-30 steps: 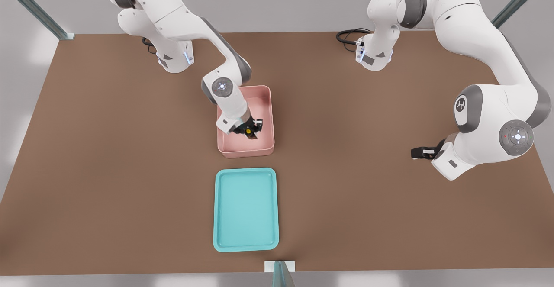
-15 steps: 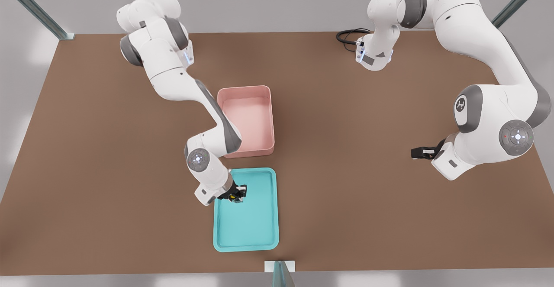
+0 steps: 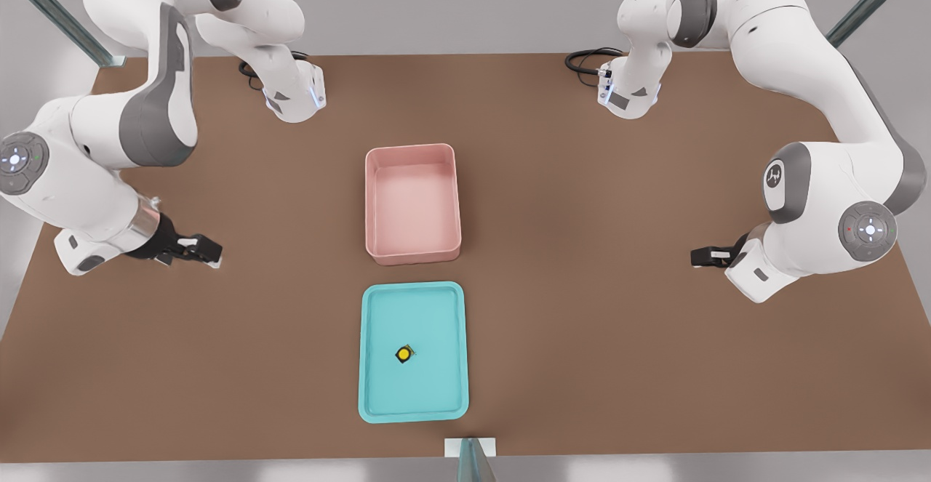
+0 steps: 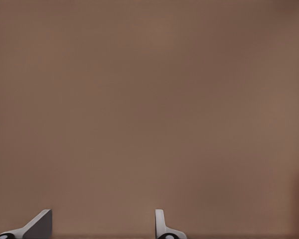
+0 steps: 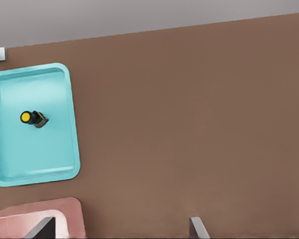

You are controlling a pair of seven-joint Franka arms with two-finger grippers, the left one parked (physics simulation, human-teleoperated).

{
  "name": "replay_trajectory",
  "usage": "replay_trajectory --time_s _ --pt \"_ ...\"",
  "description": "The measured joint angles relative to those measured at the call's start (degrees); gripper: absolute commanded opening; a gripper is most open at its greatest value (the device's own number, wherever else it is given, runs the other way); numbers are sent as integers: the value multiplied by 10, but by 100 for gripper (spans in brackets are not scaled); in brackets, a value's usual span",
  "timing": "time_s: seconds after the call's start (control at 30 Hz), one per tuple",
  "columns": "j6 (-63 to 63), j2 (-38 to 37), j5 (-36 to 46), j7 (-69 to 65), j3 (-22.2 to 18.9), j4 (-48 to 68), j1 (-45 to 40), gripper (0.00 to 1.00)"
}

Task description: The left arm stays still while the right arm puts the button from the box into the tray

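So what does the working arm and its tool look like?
The left arm is white with grey joints, a round lit cap on one joint and a shiny silver wrist band. Its tool is black with two fingers, off the front view's left of the box.

Brown desk (image 3: 582, 322) carrying a pink box (image 3: 413, 253) and, just beside it, a teal tray (image 3: 378, 395); the gripper (image 3: 207, 251) hovers over the desk at the front view's left.

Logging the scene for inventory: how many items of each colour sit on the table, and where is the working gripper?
Pink: 1, box
Teal: 1, tray
Yellow-capped: 1, button, in the tray
Total: 3
Gripper: open, at the front view's left, off both containers.
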Motion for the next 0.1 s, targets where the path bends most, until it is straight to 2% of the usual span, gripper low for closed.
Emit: replay_trajectory --time_s 0.1 --pt "-32 7 -2 -14 -1 -4 -7 100"
